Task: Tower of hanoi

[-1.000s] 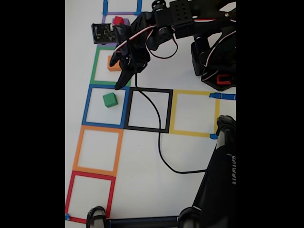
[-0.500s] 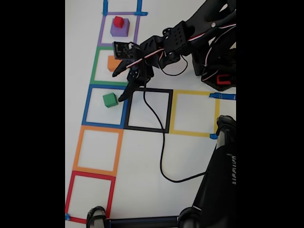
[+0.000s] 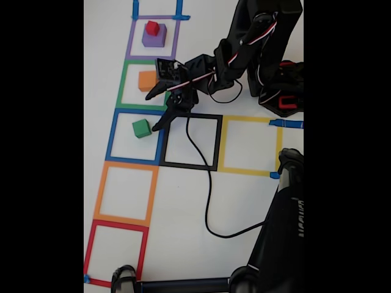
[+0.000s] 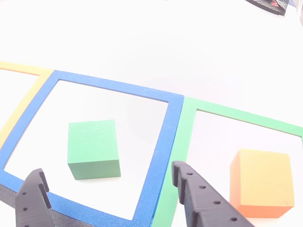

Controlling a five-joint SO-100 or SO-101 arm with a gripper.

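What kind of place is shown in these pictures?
Probably a hobby or lab tabletop set up for a robot game: a white surface with coloured tape squares, small cubes such as the green cube, and a small arm with its tool open.

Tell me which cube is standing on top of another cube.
The red cube: it sits on the purple cube, while the others rest directly on the table.

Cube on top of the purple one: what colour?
Red, sitting on the purple cube; clearest in the fixed view.
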